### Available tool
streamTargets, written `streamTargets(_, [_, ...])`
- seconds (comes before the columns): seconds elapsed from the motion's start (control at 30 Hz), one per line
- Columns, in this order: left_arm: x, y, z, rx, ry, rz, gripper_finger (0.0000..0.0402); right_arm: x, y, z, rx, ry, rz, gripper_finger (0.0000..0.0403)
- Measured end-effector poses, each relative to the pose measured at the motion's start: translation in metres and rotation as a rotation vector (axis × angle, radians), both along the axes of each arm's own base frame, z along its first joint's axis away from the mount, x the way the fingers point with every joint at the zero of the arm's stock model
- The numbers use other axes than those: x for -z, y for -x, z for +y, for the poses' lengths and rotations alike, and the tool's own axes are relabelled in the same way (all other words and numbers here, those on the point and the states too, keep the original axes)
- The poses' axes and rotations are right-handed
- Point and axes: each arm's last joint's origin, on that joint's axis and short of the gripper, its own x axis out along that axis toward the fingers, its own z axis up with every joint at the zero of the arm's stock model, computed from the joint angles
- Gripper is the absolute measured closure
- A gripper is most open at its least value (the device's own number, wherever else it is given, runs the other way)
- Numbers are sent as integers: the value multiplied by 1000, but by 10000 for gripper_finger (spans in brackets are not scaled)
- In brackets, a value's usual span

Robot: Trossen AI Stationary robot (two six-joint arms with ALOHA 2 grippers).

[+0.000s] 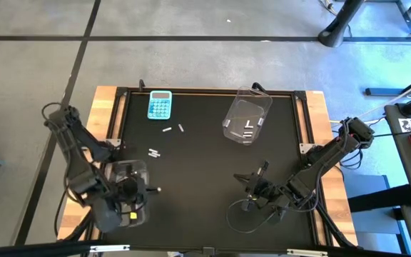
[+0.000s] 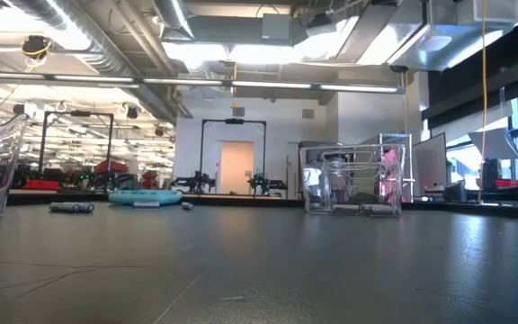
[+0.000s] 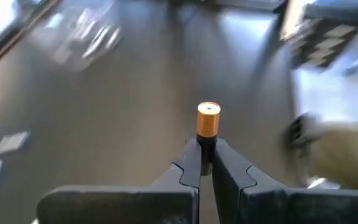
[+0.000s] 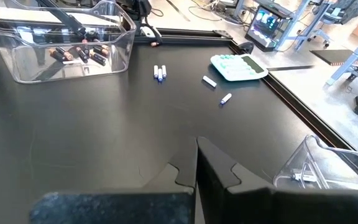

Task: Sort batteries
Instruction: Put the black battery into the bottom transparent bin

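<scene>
Over the near-left bin [image 1: 123, 187], the left gripper [image 3: 207, 163] was clamped on a copper-topped battery [image 3: 208, 119], held upright above the mat [image 1: 205, 171]. Right gripper [image 4: 196, 163] was shut and empty, low over the mat's near-right part. Four white batteries [image 4: 160, 73] lay loose mid-mat near the calculator [image 1: 160, 105]. Dark ones [image 4: 79, 55] sat in the left bin; white ones [image 1: 249, 128] in the far bin [image 1: 247, 118].

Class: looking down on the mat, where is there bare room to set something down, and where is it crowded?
Bare: the mat's middle, between the left bin, right bin and right gripper. Crowded: near the calculator, where loose batteries lie, and the left gripper over its bin.
</scene>
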Motion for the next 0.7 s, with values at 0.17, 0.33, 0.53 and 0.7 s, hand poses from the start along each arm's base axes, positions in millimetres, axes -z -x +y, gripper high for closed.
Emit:
streamTargets(0.17, [12, 20, 7, -178, 47, 274, 390, 0, 0, 0, 0, 0, 0, 396])
streamTargets(0.33, [37, 37, 16, -322, 45, 449, 394, 0, 0, 0, 0, -1, -1, 396])
streamTargets(0.53, [82, 47, 24, -390, 175, 611, 394, 3, -2, 2, -1, 1, 4, 396])
streamTargets(0.7, [121, 52, 34, -432, 259, 727, 394, 7, -4, 3, 5, 17, 10, 396])
